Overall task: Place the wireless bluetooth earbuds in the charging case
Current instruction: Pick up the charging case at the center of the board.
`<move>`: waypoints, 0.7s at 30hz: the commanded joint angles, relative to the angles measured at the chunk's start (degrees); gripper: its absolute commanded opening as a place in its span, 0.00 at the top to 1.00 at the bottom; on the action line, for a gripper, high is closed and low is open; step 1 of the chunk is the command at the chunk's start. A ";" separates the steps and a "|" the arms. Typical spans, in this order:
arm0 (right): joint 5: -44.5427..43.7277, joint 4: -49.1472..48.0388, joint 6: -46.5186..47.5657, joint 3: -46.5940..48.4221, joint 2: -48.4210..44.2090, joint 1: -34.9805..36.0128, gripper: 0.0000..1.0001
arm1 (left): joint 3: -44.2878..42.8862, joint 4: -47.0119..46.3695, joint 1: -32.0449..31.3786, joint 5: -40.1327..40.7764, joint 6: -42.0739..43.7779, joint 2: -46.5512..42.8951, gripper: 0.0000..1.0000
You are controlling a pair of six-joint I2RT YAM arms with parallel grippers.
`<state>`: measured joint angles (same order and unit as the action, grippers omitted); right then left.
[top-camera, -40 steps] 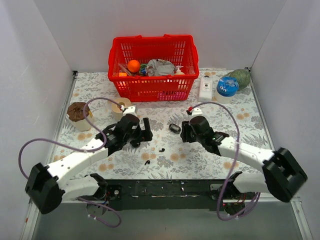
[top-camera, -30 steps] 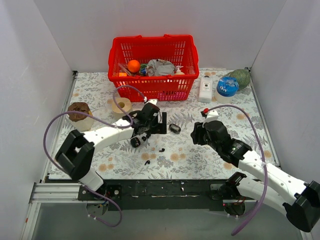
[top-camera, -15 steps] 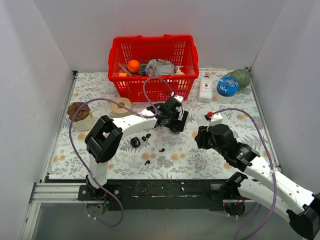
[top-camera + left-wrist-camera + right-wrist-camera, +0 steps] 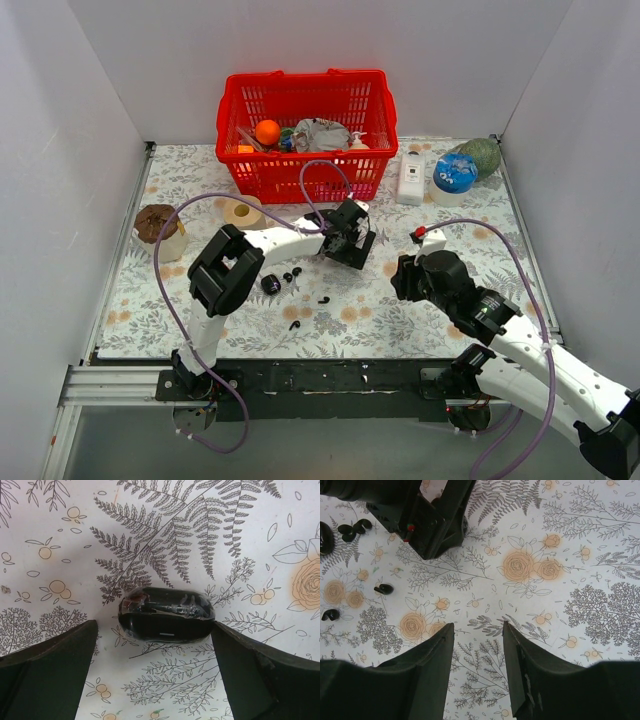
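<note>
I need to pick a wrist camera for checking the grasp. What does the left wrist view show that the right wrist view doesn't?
Left wrist only: the charging case, lying between the open fingers of the left gripper. Right wrist only: four earbuds lying loose on the table, the left gripper seen from outside, and the right gripper, open and empty. Both views show the floral cloth.

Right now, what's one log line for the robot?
left gripper: open, straddling glossy black oval case | right gripper: open, empty | tiny black earbuds: on table
</note>
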<state>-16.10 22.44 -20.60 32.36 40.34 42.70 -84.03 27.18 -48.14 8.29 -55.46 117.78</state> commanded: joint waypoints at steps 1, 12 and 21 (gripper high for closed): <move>0.72 -1.34 0.47 -0.54 0.18 -0.25 0.49 | -2.89 0.07 -0.20 -0.21 0.79 0.26 0.02; 0.54 -1.61 0.47 -1.24 0.36 -0.25 0.49 | -4.21 0.51 -0.64 0.49 2.55 2.28 0.02; 0.45 -1.17 0.39 -1.07 -0.08 -0.25 0.49 | -2.72 0.59 -0.64 -0.21 3.34 1.67 0.07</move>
<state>-15.88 22.61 -20.60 31.22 40.97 42.70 -86.89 26.98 -48.51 8.54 -53.23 120.01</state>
